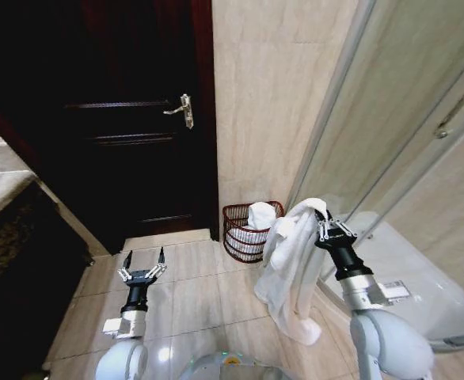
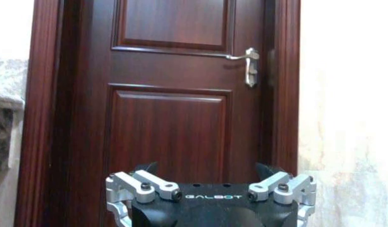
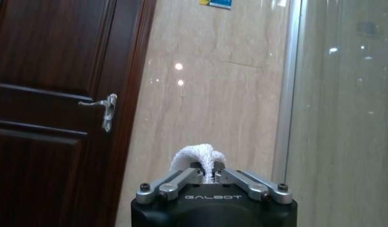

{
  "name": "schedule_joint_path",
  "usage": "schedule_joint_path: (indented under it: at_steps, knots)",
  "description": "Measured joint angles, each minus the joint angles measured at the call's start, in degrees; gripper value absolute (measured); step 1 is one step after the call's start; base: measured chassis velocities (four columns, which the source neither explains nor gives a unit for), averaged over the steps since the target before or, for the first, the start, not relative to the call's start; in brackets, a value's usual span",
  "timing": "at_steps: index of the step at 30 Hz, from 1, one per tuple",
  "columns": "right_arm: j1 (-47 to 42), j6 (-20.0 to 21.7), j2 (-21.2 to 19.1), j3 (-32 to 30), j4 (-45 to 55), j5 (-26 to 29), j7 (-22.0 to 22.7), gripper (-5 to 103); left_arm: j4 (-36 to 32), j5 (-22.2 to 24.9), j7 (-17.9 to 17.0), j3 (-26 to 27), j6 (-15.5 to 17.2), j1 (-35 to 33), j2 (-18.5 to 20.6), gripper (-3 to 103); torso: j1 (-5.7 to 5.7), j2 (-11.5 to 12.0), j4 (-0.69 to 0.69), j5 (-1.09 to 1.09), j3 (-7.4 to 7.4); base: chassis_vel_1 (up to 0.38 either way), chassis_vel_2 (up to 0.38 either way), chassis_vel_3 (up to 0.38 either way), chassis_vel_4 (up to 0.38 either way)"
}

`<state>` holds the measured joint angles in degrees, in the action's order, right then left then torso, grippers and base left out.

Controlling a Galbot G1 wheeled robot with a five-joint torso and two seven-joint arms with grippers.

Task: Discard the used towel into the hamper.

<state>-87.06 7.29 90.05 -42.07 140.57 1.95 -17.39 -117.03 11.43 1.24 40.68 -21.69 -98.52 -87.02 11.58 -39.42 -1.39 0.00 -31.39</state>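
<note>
Tiled floor (image 1: 192, 293), dark door (image 1: 129, 119), hamper (image 1: 248, 233)

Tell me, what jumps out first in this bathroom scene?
A white towel dangles from the right gripper, pinched at its top and hanging toward the tiled floor. Just beyond it, a reddish-brown hamper against the wall already holds white cloth. The left gripper waits open, facing the dark wooden door.
</note>
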Motion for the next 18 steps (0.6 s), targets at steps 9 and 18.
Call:
schedule_joint_path:
  at_steps: [9,18]
  knots:
    - [0.47,-0.5,-0.32,-0.66,-0.05,3.38,-0.13,4,-0.05,0.09,0.04,-0.13,0.13,0.06,0.01,100,0.58,-1.3,-0.01,0.0,-0.71,0.02,0.033,-0.036,-0.035]
    - [0.77,-0.83,-0.16,-0.48,-0.33,3.09,-0.33,4,-0.02,0.17,0.71,-0.01,0.05,0.16,0.01,100,1.46,-3.35,0.0,0.01,-1.87,0.0,0.0,0.0,0.0]
